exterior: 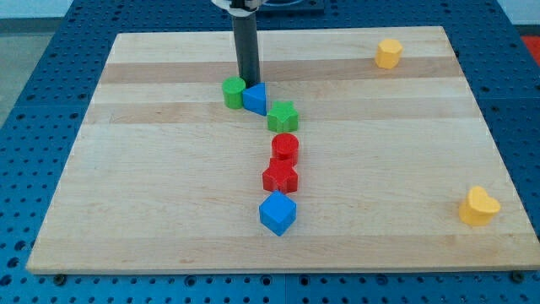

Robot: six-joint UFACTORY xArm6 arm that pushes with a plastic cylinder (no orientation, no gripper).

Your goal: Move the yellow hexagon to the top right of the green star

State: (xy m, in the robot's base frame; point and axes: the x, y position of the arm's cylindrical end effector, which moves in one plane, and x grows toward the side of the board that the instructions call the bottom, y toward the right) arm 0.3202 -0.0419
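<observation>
The yellow hexagon (388, 53) lies near the view's top right corner of the wooden board (152, 211). The green star (283, 116) sits near the board's middle, far to the lower left of the hexagon. My tip (248, 82) stands at the top of the block cluster, just above the gap between a green cylinder (234, 91) and a blue triangle (255, 97). The tip is up and to the left of the green star and far left of the yellow hexagon.
A red cylinder (285, 148), a red star (280, 177) and a blue cube (277, 213) run in a line below the green star. A yellow heart (478, 206) lies at the view's lower right.
</observation>
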